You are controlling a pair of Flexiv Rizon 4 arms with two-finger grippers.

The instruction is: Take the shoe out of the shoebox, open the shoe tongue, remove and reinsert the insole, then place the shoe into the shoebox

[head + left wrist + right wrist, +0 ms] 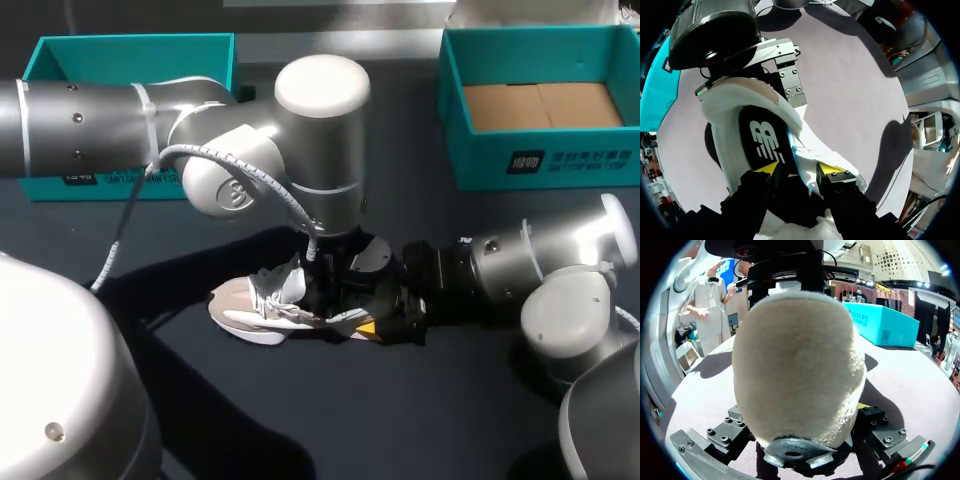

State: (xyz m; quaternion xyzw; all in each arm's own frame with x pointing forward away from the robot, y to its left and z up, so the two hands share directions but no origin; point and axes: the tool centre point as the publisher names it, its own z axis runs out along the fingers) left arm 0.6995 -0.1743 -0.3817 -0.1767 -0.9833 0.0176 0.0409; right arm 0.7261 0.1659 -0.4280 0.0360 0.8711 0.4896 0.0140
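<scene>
Middle of shoe (255,310) hidden beneath left arm (250,150), right end effector (800,414) mostly behind heel, right shoebox (540,160) cropped.

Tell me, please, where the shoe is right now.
In the head view the shoe lies on the table near the middle, under the left gripper, its heel clamped by the right gripper coming in from the right.

Dark table (400,420). Teal box (130,60) at far left. Second teal box (545,165) at far right, cardboard (540,105) inside. Shoe (255,310) mid-table.
</scene>
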